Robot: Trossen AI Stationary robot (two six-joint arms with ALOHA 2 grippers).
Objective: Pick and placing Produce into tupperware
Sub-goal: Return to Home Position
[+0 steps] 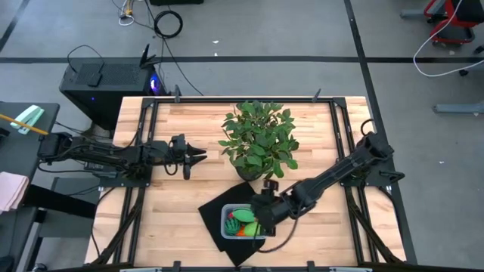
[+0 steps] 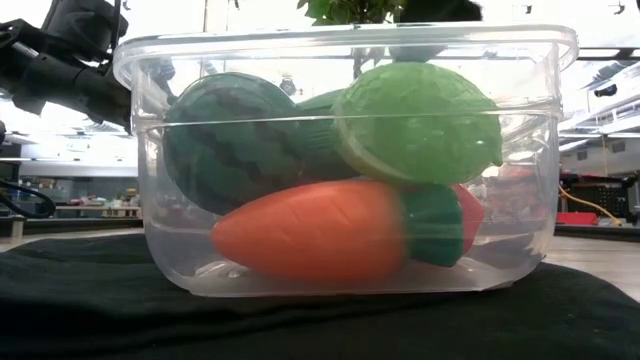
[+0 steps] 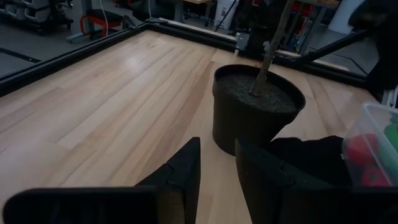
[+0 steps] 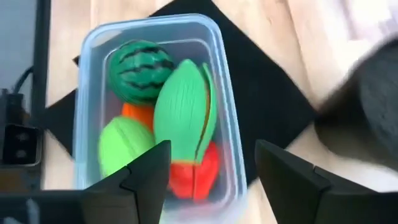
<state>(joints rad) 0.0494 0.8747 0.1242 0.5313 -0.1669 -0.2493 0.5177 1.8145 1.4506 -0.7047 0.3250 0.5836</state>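
Observation:
The clear tupperware tub (image 4: 225,93) stands by its bottom on a black mat (image 1: 214,208). Inside lie the dark green striped ball (image 4: 140,70), a long light green piece (image 4: 183,115), a second green piece (image 4: 123,146), an orange carrot (image 2: 310,240) and a red piece (image 4: 198,171). My right gripper (image 4: 214,165) hovers open above the tub's near end (image 1: 261,217), holding nothing. My left gripper (image 1: 200,156) waits over the table's left half, level, pointing toward the plant pot; its fingers (image 3: 186,168) stand a narrow gap apart.
A leafy potted plant (image 1: 257,136) stands mid-table just behind the mat; its black pot (image 3: 255,115) is right in front of my left gripper. Bare wood (image 1: 166,211) lies left of the mat. A black frame rail (image 1: 242,99) runs along the table's far edge.

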